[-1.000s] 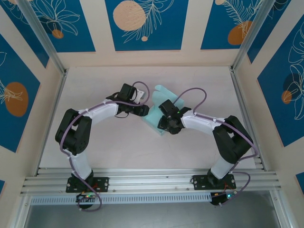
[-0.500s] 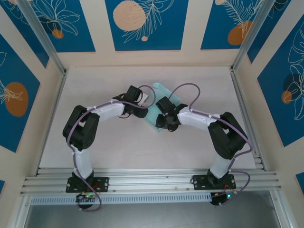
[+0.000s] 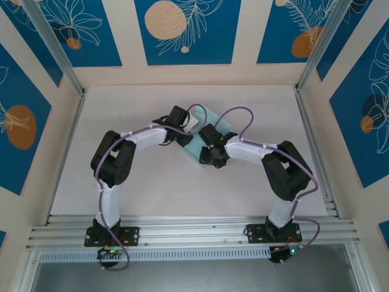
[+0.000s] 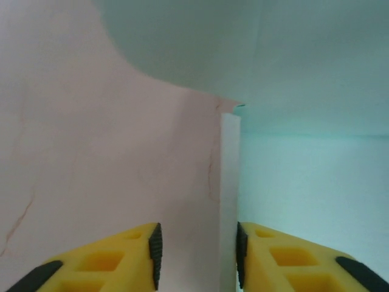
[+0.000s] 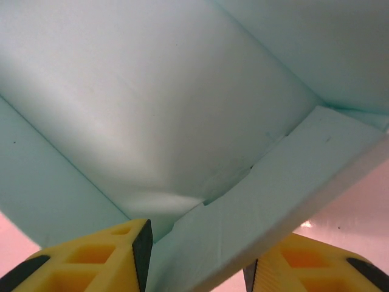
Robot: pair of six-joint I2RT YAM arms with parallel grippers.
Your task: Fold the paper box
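Paper box (image 3: 208, 117) lies just toward 12 o'clock of the middle of the table (image 3: 140, 188), a partly formed shell of pale blue card caught between both arms. From overhead, the left gripper (image 3: 188, 139) reaches its 9 o'clock side and the right gripper (image 3: 208, 159) sits over its 5 o'clock corner.

In the left wrist view the left gripper (image 4: 197, 255) straddles a raised wall of card seen edge-on. The wall stands just beside the right-hand pad, bare table shows between it and the other pad, so the jaws are apart and nothing is pinched yet. Judging by that placement, it is lined up to nip the wall and stand it square.

In the right wrist view the right gripper (image 5: 197, 258) has a folded strip of the paper box (image 5: 152, 121) running between its pads and spanning the gap, with the jaws part open around that flap. A hold there would probably steady the shell so the other side can be creased without the light card sliding.
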